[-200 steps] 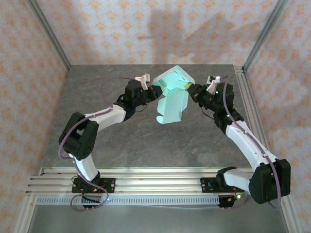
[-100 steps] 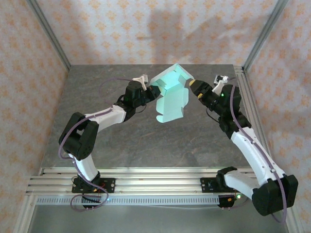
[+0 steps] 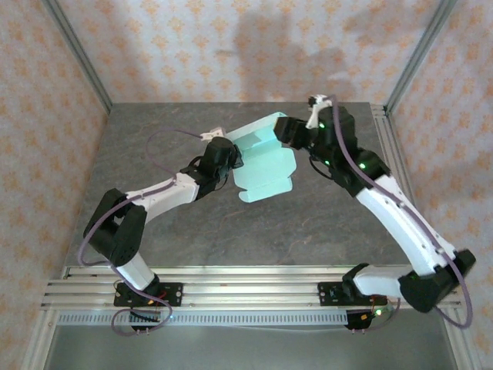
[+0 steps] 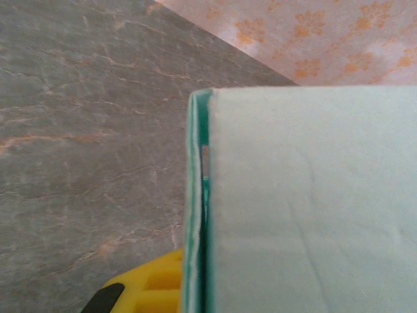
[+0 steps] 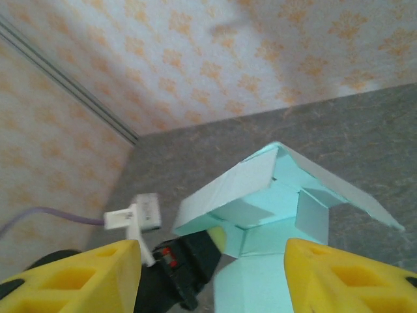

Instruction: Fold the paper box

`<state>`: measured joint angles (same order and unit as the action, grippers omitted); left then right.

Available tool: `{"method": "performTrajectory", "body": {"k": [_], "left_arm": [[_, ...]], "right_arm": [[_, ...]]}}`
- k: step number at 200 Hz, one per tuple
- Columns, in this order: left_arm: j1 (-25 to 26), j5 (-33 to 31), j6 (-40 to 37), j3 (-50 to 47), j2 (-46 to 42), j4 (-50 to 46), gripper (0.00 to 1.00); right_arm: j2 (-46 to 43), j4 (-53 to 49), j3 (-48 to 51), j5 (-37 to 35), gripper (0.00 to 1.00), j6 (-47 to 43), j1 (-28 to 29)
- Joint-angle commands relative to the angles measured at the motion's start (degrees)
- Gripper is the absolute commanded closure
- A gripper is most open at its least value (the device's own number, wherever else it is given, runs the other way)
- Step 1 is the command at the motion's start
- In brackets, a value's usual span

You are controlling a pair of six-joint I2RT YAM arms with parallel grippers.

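Lowered flatter since a second ago, pale mint-green part-folded card paper box (image 3: pixel 263 166), centre far, left edge clamped in left gripper (image 3: pixel 233 159), right gripper (image 3: pixel 286 131) at far right corner, yellow fingers (image 5: pixel 91 270) spread apart

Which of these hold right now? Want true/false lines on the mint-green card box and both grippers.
1. The pale mint-green card box is partly folded, with flaps still standing open. True.
2. The right gripper is clamped on the box. False: in the right wrist view its yellow fingers stand wide apart, with the box ahead of them and untouched.
3. The left gripper is at the box's left edge, closed on the card. True.
4. The table is white painted wood. False: it is a grey stone-look table.
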<state>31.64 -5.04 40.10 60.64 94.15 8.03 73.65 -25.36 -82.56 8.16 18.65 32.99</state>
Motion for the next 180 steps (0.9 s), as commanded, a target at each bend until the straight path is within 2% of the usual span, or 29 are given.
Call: {"method": "performTrajectory", "body": {"k": [1,32,83,135,163,180], "left_arm": [[0.5,-7.7,-3.8,0.2,-2.5,-4.6,1.0],[1.0,-9.7,-5.5,-0.3,-4.1,-5.6,1.0],[1.0,-8.2,-5.4,0.0,-5.2,-5.5,1.0],[1.0,-6.9,-6.2,0.4,-5.2,-5.6,1.0],[1.1,-6.7,-6.5,0.4,-5.5,-5.6,1.0],[1.1,-6.4,-6.7,0.4,-5.5,-5.5,1.0]], "right_arm": [[5.3,-8.0,-6.3,-6.7,0.42,-5.0,2.3],[13.1,-12.1,-14.3,-7.5,0.44,-4.7,3.6],[19.7,-13.3,-18.2,-8.1,0.47,-3.3,3.6],[22.8,-15.1,-19.8,-9.8,0.55,-2.8,3.6],[23.1,-14.6,-19.9,-8.7,0.56,-2.8,3.3],[23.7,-14.5,-20.2,-7.2,0.62,-1.9,2.8]]}}
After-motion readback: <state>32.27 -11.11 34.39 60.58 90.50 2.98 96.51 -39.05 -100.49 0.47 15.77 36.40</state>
